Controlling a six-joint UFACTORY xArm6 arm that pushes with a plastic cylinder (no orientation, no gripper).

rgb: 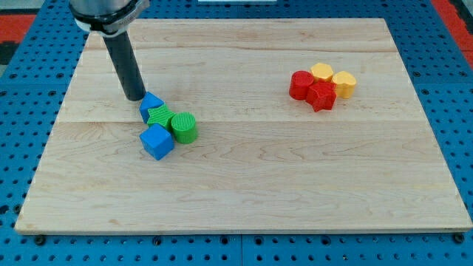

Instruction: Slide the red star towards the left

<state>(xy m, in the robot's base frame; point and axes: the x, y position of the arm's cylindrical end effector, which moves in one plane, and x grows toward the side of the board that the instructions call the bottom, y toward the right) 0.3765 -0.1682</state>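
Observation:
The red star (322, 96) lies at the view's upper right of the wooden board (244, 185), touching a red round block (300, 84) on its left and two yellow blocks (322, 72) (344, 83) above and to its right. My tip (135, 97) is far to the left of the red star, right beside a small blue block (151, 104) at the top of a left-hand cluster.
The left cluster also holds a green star-like block (160, 116), a green cylinder (184, 126) and a blue cube (157, 141). Blue perforated table surrounds the board.

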